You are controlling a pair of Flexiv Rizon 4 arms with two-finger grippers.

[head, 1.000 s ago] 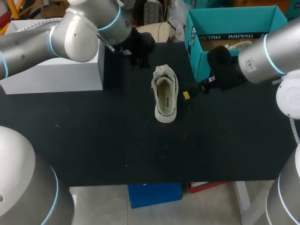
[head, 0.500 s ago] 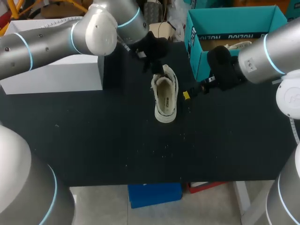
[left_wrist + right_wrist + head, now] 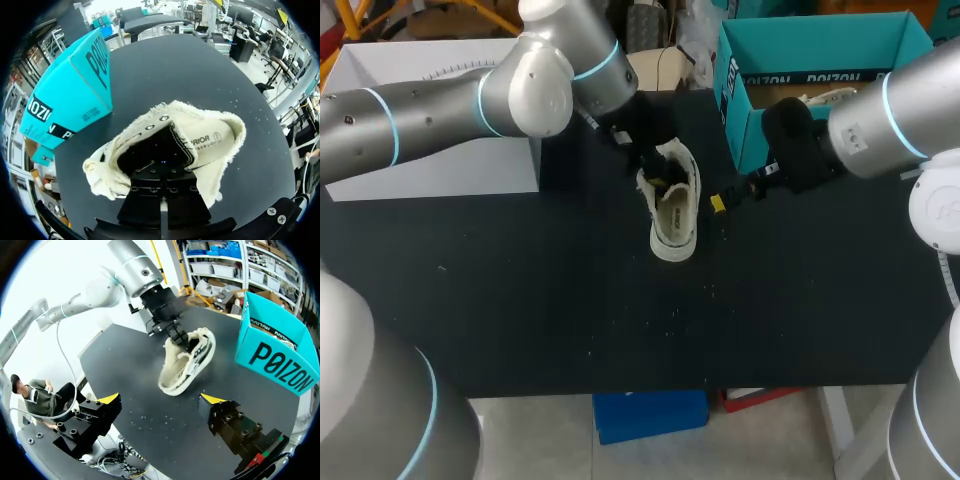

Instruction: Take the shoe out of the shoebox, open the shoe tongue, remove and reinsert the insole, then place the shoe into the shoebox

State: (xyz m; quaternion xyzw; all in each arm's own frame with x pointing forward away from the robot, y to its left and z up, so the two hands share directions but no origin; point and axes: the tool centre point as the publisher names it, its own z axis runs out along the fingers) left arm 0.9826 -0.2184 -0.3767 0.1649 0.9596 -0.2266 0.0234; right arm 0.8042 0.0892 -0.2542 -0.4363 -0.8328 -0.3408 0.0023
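Head view: cream shoe (image 3: pixel 675 215) lies on the black table (image 3: pixel 540 280), out of the teal shoebox (image 3: pixel 820 45), just beside the box's near corner and not touching it. Its open top faces up and the insole (image 3: pixel 672 212) shows inside. Left arm comes in from the left, with the left gripper (image 3: pixel 655 172) down on the far end of the shoe, at the tongue area; can't tell from here if it is clenched or released. Right gripper (image 3: pixel 722 202) hangs just beside the shoe on the box side, apart from it, one yellow tip showing. Something pale sits in the box, can't tell what. White box (image 3: pixel 440 160) stands on the table's left part, behind the left arm. Left wrist view: the left gripper (image 3: pixel 161 165) is sunk into the shoe (image 3: pixel 215 140) opening and its end is hidden by the fabric, so its grip cannot be told; printed insole (image 3: pixel 205 141) shows just ahead of it and the shoebox (image 3: pixel 75 95) stands beyond the shoe to one side. Right wrist view: right gripper (image 3: pixel 161 401) is released, yellow tips wide apart with only bare table (image 3: pixel 130 360) between them. The shoe (image 3: pixel 187 365) lies ahead of it, well clear, with the left gripper (image 3: pixel 179 336) on its far end and the shoebox (image 3: pixel 275 360) next to it.
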